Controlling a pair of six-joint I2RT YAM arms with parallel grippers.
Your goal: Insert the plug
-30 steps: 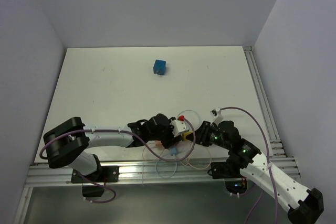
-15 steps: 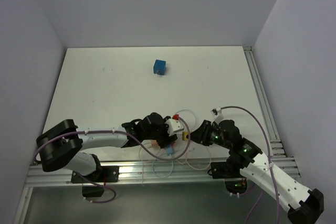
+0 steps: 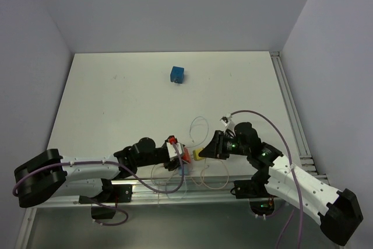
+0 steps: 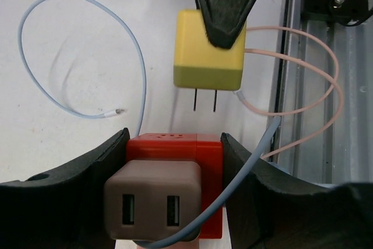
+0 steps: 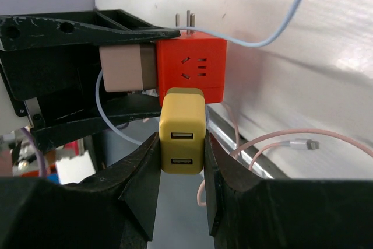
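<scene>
Plug and socket cube, meeting at near edge of tabletop [image 3: 116,97].
Top view: left hand [image 3: 176,157] clamped on red socket cube [image 3: 184,156], right hand [image 3: 205,153] clamped on yellow plug [image 3: 198,155]; both sit further left than a second ago; blue cube [image 3: 177,74] well apart. Left wrist: plug prongs point at the socket cube, just short of it; tan adapter [image 4: 152,199] seated in another face. Right wrist: plug's two ports face the camera.

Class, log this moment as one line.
left gripper: grips red cube socket | right gripper: shut on yellow two-prong charger plug | prongs: not yet in socket
</scene>
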